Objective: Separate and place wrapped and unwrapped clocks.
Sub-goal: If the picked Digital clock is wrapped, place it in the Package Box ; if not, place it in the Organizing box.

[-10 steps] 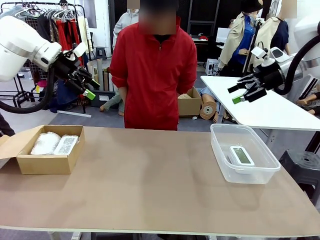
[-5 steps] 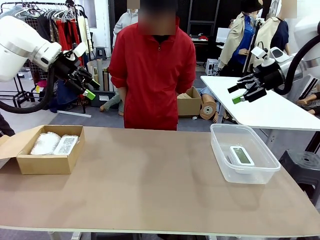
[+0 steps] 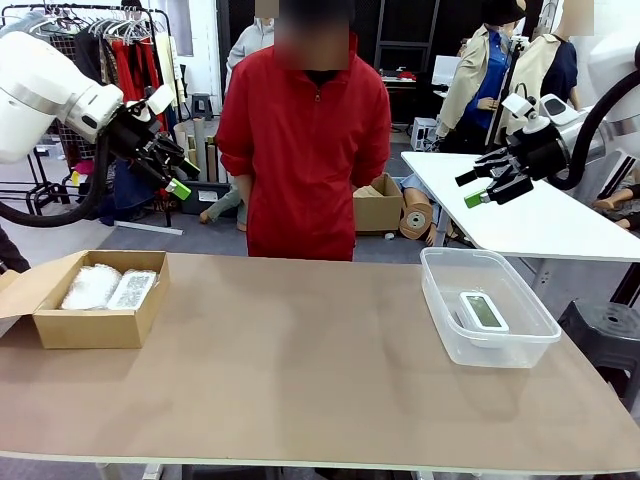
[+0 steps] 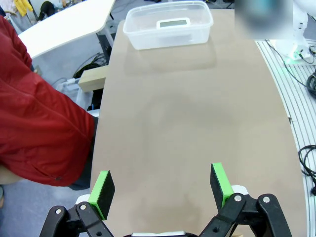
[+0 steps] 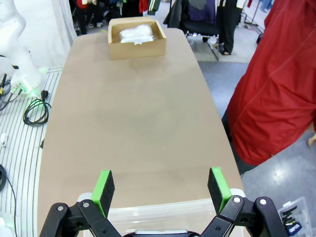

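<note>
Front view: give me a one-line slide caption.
Two plastic-wrapped white clocks sit in the cardboard box, one bare white clock in the clear plastic tub.

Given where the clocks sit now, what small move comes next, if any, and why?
Probably none: both wrapped clocks lie in the cardboard box, the bare clock in the clear tub, and both arms hang raised with jaws open. I would hold position.

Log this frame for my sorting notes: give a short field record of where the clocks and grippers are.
wrapped clocks: two, side by side in cardboard box, table's left end
bare clock: in clear tub, right end
left gripper: open, raised, empty
right gripper: open, raised, empty
person: standing at far side
</note>
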`<state>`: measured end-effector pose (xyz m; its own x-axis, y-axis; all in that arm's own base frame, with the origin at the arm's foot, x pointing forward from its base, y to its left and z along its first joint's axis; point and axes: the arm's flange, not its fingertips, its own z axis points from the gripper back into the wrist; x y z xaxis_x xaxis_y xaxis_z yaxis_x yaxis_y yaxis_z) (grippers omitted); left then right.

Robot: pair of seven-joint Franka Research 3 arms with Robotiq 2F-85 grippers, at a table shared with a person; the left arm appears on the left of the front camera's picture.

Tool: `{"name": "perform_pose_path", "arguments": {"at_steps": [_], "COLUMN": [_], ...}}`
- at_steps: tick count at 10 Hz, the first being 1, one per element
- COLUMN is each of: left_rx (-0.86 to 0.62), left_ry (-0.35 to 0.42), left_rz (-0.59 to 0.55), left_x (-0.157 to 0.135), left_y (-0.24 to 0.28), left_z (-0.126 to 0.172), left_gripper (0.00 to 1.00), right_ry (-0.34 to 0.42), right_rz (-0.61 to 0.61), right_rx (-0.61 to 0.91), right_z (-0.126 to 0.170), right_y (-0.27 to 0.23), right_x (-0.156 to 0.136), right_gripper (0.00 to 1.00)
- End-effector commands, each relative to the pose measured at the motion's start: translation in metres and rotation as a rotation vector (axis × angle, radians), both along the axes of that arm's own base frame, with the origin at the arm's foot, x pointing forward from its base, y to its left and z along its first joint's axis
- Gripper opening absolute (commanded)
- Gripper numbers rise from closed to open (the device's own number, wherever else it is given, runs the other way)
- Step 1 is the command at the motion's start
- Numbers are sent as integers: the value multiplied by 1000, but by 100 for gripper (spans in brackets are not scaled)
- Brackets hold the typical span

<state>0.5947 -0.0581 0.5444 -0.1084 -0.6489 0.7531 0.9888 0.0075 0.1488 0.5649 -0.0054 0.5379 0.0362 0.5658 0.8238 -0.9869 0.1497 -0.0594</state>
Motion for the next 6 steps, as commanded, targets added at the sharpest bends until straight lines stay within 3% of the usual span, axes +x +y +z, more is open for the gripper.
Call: {"name": "perform_pose_path", "arguments": {"at_steps": [1, 6], "left_rx": [3, 3], "left_ry": [-14, -14], "left_rz": [1, 1], "left_x": [0, 0], "left_y": [1, 1], "left_z": [1, 1], "left_gripper": [100, 100], "right_ry": [-14, -14], "right_rz": [11, 11], "right_rx": [-1, -1], "right_z": [1, 1], "right_y": [0, 0], "right_x": [-2, -2], "right_gripper": [100, 100]}}
